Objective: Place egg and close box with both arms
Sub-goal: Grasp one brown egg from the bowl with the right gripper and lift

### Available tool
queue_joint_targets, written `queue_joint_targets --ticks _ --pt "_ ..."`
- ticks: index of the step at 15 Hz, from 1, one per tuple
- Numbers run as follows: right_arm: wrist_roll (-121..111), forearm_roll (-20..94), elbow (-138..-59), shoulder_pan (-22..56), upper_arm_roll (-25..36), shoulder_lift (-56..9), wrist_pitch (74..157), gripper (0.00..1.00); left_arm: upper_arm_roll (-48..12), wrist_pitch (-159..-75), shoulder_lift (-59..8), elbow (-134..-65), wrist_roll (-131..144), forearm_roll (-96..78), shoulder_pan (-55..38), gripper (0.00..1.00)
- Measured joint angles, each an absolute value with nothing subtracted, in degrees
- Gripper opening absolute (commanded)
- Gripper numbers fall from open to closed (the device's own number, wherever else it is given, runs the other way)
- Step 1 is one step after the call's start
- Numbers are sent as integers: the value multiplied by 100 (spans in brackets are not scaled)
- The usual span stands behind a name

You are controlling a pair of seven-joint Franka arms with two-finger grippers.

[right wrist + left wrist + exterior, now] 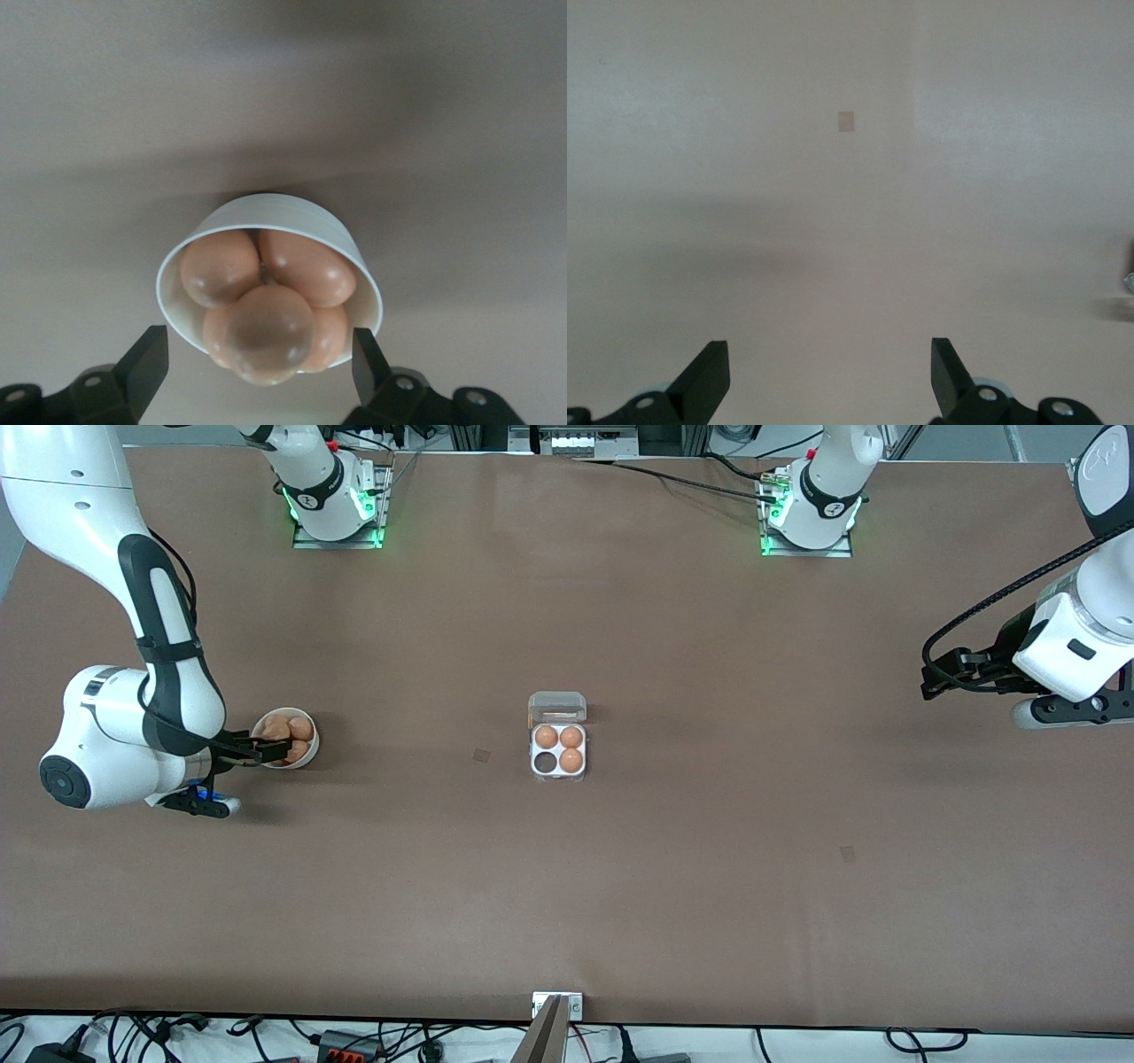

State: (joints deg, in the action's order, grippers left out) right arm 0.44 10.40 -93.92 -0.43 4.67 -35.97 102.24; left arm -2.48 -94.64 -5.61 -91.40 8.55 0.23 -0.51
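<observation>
The box (558, 748) lies mid-table with its clear lid (557, 707) open, folded away from the front camera. Three brown eggs (571, 760) fill three cells; the cell nearest the camera toward the right arm's end (544, 762) is empty. A round white bowl (292, 711) of several brown eggs stands toward the right arm's end. My right gripper (266, 751) is open just over the bowl. In the right wrist view its fingers (152, 350) stand either side of the bowl's rim (283, 208), with the top egg (268, 329) between them, untouched. My left gripper (930, 682) waits open over bare table (829, 345).
Small square marks lie on the brown table (481, 755) (848, 854); one shows in the left wrist view (846, 121). A metal fixture (556, 1005) sits at the table edge nearest the camera. The arm bases (337, 509) (808, 518) stand along the edge farthest from the camera.
</observation>
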Motion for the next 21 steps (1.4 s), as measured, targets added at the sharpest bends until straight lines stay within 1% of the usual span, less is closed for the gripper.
queue_joint_targets --ticks 2,4,5,6,7,8,10,12,15,17,21 --pt "44 1074 -9388 -60 467 -3640 10247 84 -248 -9463 -561 -9140 855 23 -51 100" --pt "44 1077 -9388 -71 468 -3668 10260 79 -248 -9463 -561 -9140 855 23 -52 100" --pt "44 1078 -9387 -72 467 -3670 10262 76 -248 -9463 -561 -9140 855 23 -53 100" --pt "44 1078 -9386 -72 467 -3670 10263 71 -248 -9463 -560 -9140 855 23 -53 100" --pt "44 1079 -9384 -72 467 -3671 10263 60 -248 -9463 -561 -9140 855 23 -53 100" --pt "44 1079 -9382 -72 467 -3671 10264 44 -248 -9463 -561 -9140 855 23 -53 100" --pt "44 1080 -9379 -72 467 -3671 10264 20 -248 -9463 -561 -9140 855 23 -53 100" --pt "44 1080 -9374 -72 468 -3671 10263 8 -248 -9463 -561 -9140 855 23 -53 100" --pt "25 1080 -9339 -69 464 -3669 10261 0 -248 -9463 -560 -9140 855 23 -53 100" --pt "4 1079 -9171 -67 460 -3641 10194 0 -248 -9463 -561 -9140 855 23 -53 100" --pt "-18 1052 -8374 97 403 -3372 9628 0 -248 -9463 -560 -9140 855 23 -53 100"
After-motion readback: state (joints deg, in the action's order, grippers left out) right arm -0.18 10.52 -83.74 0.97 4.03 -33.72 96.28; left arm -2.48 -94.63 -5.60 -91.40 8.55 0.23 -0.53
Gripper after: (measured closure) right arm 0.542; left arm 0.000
